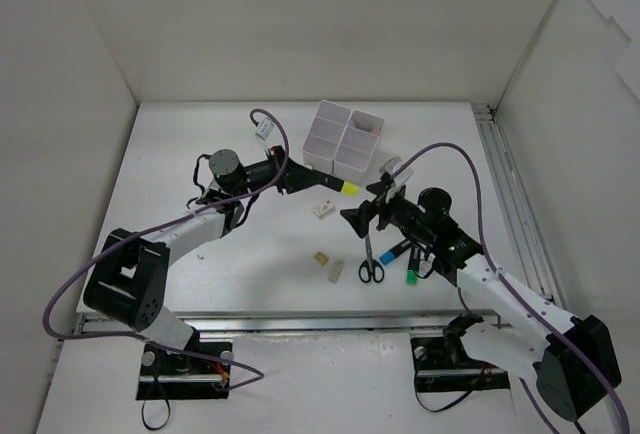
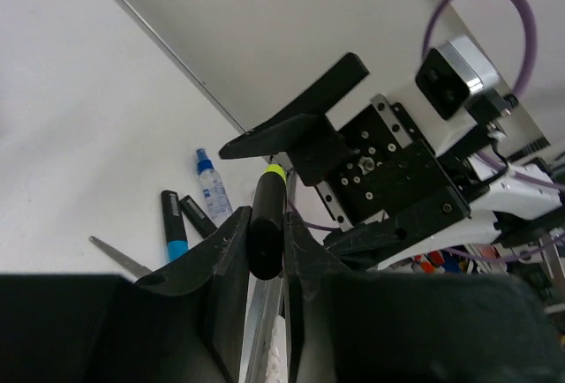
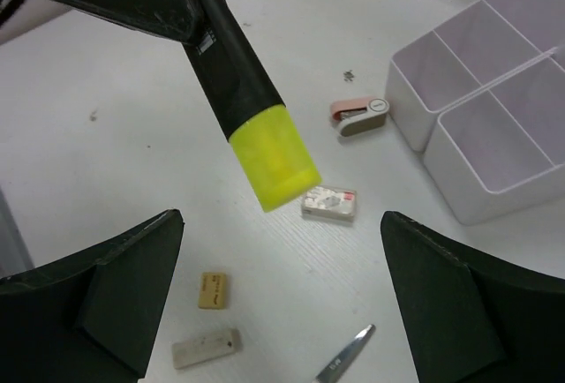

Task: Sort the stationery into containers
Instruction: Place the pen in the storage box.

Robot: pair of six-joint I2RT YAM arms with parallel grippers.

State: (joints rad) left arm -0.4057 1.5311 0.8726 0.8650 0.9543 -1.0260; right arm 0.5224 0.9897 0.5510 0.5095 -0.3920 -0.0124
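My left gripper point(image 1: 318, 182) is shut on a black highlighter with a yellow cap point(image 1: 347, 190) and holds it above the table, just in front of the white containers point(image 1: 343, 139). In the left wrist view the highlighter point(image 2: 267, 211) is pinched between the two fingers. My right gripper point(image 1: 362, 206) is open and empty, facing the cap. In the right wrist view the cap point(image 3: 274, 161) hangs just ahead of the wide-open gripper point(image 3: 281, 217), not touching it. Black-handled scissors point(image 1: 370, 260), a blue highlighter point(image 1: 393, 251) and a green highlighter point(image 1: 412, 273) lie under the right arm.
A labelled white eraser point(image 3: 329, 204), a tan eraser point(image 3: 213, 289) and a plain white eraser point(image 3: 206, 349) lie on the table below the grippers. A small pink piece point(image 3: 359, 114) sits beside the bins point(image 3: 494, 127). A blue-capped spray bottle point(image 2: 212, 189) lies near the highlighters.
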